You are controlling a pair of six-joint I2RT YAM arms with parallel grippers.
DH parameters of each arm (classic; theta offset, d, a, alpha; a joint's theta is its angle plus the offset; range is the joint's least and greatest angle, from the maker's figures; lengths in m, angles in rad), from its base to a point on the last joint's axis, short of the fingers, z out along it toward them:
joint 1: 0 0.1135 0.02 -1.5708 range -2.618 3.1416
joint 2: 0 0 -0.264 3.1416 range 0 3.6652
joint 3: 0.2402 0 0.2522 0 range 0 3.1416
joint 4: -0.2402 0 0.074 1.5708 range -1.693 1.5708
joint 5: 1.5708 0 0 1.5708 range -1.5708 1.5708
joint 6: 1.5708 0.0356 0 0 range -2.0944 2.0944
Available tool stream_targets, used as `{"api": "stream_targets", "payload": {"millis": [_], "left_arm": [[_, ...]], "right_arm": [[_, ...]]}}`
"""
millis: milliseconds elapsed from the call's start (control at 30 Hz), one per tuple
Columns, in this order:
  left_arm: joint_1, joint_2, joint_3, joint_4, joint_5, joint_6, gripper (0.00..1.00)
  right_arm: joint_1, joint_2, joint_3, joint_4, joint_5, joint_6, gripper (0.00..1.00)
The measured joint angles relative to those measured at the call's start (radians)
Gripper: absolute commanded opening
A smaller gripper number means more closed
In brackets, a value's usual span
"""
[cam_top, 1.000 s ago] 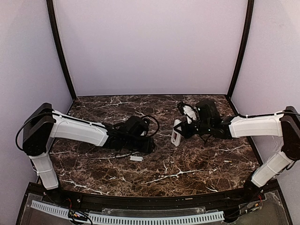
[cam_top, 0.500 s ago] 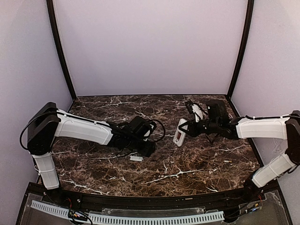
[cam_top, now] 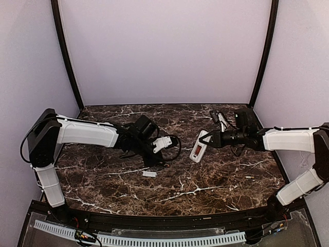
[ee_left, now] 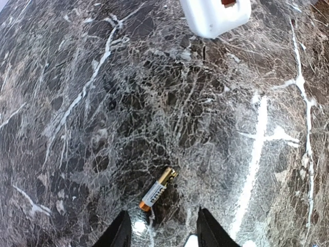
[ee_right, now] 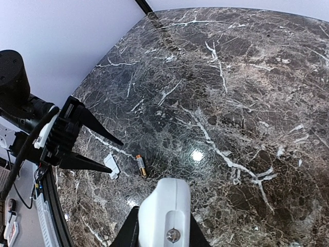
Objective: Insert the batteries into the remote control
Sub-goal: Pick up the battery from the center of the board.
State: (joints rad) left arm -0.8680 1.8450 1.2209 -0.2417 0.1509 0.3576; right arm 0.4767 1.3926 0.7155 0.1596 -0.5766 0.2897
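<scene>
The white remote control [cam_top: 198,146] is held tilted above the table in my shut right gripper [cam_top: 209,139]. Something reddish [cam_top: 197,151] shows in its open back. In the right wrist view the remote [ee_right: 165,211] fills the space between my right gripper's [ee_right: 164,229] fingers. One battery [ee_left: 158,189] lies loose on the marble, just ahead of my open, empty left gripper [ee_left: 164,232]. The same battery [ee_right: 141,165] shows in the right wrist view, beside the left gripper [ee_right: 116,157]. The remote's end [ee_left: 216,15] shows at the top of the left wrist view.
A small flat white cover piece [cam_top: 149,174] lies on the dark marble table [cam_top: 216,180], near the left gripper [cam_top: 157,158]; it also shows in the right wrist view [ee_right: 111,166]. Black frame posts [cam_top: 67,62] and lilac walls bound the table.
My right gripper has carried the remote a little right and turned it so its open back faces up. My left wrist has rotated and pulled back slightly.
</scene>
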Motion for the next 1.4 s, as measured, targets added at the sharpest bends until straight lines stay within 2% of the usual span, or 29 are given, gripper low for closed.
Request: {"api": "stream_targets", "payload": {"millis": [300,500,733,1200,1400], "left_arm": [[0.060,0.068,0.079,-0.034,0.130,0.206,0.35],[0.094,0.148,0.168,-0.092,0.210,0.282,0.25],[0.093,0.192,0.185,-0.154,0.272,0.341,0.23],[0.087,0.253,0.219,-0.191,0.254,0.399,0.19],[0.066,0.254,0.226,-0.196,0.212,0.421,0.06]], "right_arm": [[-0.011,0.051,-0.017,0.019,-0.094,0.072,0.00],[-0.014,0.072,-0.018,0.034,-0.120,0.090,0.00],[-0.030,0.090,-0.019,0.037,-0.139,0.108,0.00],[-0.045,0.162,-0.019,0.045,-0.192,0.198,0.00],[-0.046,0.180,-0.019,0.053,-0.211,0.221,0.00]]}}
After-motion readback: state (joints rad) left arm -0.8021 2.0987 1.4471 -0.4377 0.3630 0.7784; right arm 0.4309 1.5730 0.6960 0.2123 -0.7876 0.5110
